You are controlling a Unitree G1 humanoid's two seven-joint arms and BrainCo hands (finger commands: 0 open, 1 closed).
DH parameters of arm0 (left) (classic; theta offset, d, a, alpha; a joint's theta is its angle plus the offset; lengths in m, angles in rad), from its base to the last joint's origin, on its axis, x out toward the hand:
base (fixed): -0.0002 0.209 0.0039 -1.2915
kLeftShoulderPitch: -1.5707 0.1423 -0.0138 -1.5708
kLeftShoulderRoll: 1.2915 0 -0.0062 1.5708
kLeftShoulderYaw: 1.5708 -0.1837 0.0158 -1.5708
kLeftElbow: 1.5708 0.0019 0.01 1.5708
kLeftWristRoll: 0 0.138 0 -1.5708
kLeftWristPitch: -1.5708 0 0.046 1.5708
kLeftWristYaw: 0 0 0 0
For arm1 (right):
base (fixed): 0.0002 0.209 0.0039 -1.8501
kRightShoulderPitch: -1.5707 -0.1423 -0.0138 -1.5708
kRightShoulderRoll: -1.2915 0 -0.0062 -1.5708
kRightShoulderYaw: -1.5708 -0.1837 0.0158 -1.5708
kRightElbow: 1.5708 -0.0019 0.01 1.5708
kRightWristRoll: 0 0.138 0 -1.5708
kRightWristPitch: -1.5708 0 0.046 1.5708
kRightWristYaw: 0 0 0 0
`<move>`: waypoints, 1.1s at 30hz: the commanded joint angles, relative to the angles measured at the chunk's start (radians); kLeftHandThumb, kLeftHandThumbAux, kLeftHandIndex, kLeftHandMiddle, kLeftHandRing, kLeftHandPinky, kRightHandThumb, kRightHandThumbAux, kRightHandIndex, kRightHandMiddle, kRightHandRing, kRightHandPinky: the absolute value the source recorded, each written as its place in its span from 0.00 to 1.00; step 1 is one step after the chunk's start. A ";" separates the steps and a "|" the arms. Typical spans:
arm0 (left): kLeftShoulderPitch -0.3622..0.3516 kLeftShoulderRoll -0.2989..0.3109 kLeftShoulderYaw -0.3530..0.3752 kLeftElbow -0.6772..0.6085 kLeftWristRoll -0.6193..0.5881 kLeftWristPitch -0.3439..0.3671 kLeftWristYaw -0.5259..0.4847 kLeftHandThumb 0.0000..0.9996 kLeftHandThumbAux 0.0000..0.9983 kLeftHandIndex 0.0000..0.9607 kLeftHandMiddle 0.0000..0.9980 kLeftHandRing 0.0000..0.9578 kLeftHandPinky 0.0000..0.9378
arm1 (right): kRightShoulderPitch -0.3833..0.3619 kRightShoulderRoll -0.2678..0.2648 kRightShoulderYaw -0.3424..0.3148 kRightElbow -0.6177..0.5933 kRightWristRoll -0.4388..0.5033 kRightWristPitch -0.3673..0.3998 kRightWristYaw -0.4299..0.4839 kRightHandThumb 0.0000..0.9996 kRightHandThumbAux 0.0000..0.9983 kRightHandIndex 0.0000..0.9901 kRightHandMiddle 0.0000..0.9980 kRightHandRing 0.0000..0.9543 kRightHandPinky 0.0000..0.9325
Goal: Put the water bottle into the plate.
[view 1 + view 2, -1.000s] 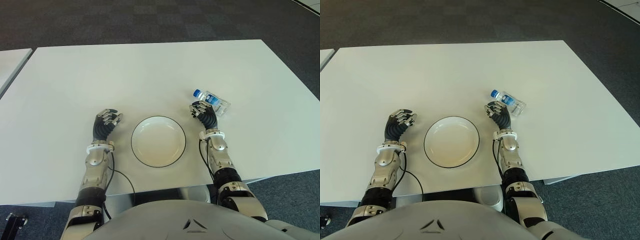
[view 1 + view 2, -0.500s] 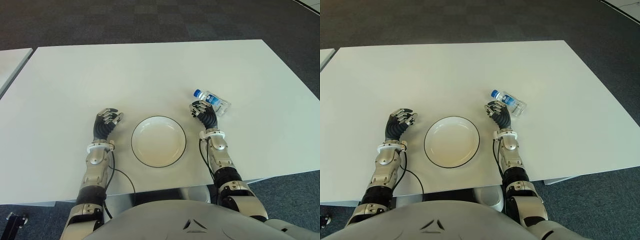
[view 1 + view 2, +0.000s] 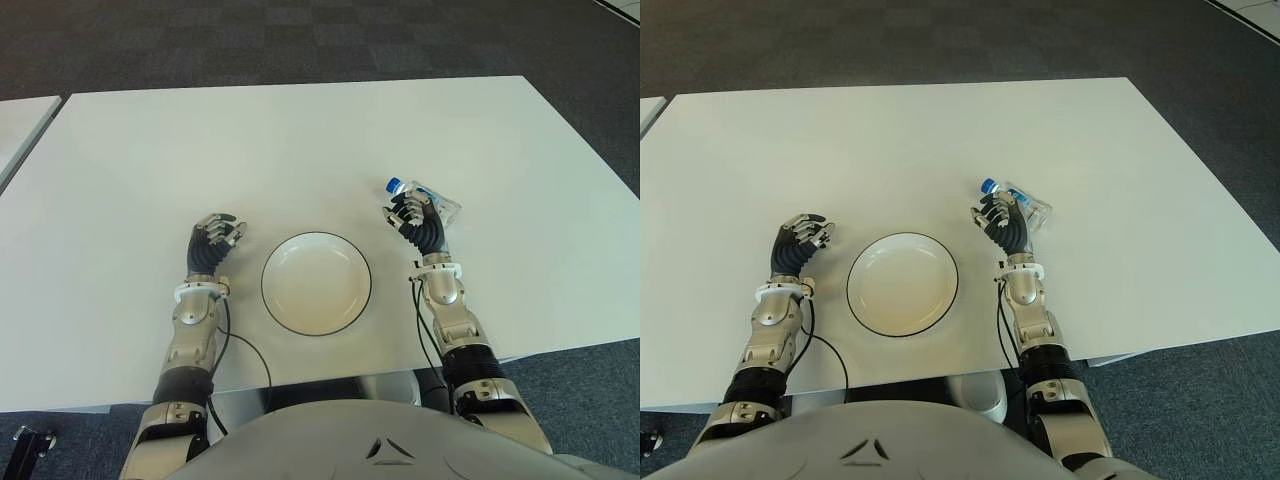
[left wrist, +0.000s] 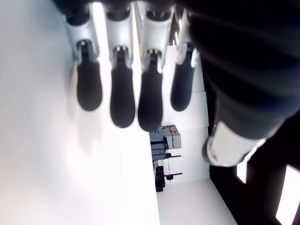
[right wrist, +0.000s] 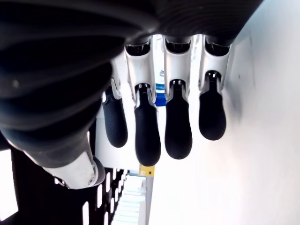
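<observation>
Nearest, on the white table (image 3: 300, 130), the plate (image 3: 316, 283) sits between the two forearms. The left hand (image 3: 211, 243) shows just left of the plate, fingers loosely curled and holding nothing; its wrist view shows four dark fingertips (image 4: 123, 96) over bare tabletop. The right hand (image 3: 417, 220) is beyond the plate's right edge, at the bottle (image 3: 428, 203), palm sideways with its fingers half bent. The eye views show the fingers overlapping the bottle's near side, but not whether they grip it. The right wrist view shows the fingers (image 5: 148, 131) relaxed, with only a blue scrap of the bottle (image 5: 161, 99) between them. The bottle lies on its side, clear, blue cap pointing left, outside the plate.
</observation>
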 commanded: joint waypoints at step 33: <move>0.030 -0.008 -0.011 -0.014 -0.001 0.036 -0.003 0.71 0.71 0.45 0.60 0.61 0.61 | -0.207 -0.235 0.094 -0.064 -0.448 0.153 -0.354 0.63 0.33 0.00 0.00 0.00 0.00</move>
